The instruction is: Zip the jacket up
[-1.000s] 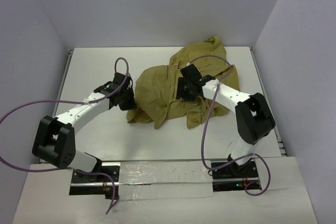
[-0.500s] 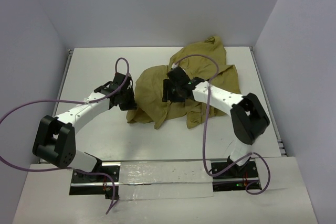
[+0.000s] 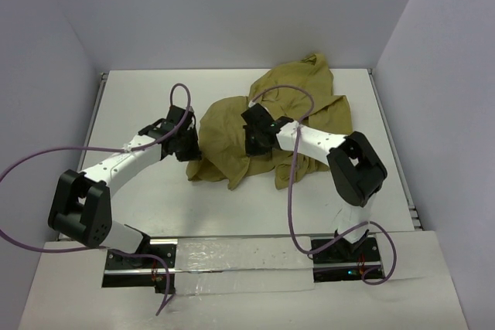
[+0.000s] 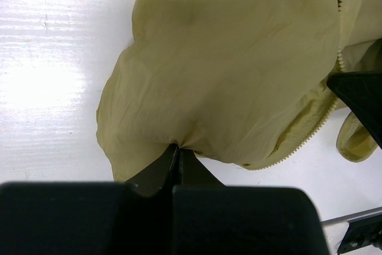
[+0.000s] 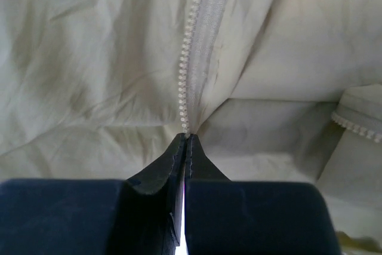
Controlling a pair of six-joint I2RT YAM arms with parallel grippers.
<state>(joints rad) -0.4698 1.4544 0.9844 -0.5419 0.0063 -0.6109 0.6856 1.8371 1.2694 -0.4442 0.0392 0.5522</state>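
Observation:
The olive-tan jacket [image 3: 232, 129] lies crumpled across the middle and back right of the white table. At its left edge my left gripper [image 3: 190, 144] is shut, pinching a fold of the cloth [image 4: 179, 146]. Over the jacket's middle my right gripper [image 3: 254, 134] is shut too, its tips [image 5: 186, 137] clamped on the jacket's edge where a row of pale zipper teeth [image 5: 188, 52] runs away from them. A second line of zipper teeth [image 4: 310, 132] curves along the hem in the left wrist view. No zipper slider shows.
Grey walls enclose the white table [image 3: 139, 98] on three sides. Purple cables [image 3: 179, 92] loop off both arms. A metal rail [image 3: 232, 256] runs along the near edge by the arm bases. The right gripper's black body [image 4: 358, 91] intrudes at the left wrist view's right edge.
The right arm has swung left over the jacket and its gripper has gone from open to shut on the zipper edge. The left arm has held still.

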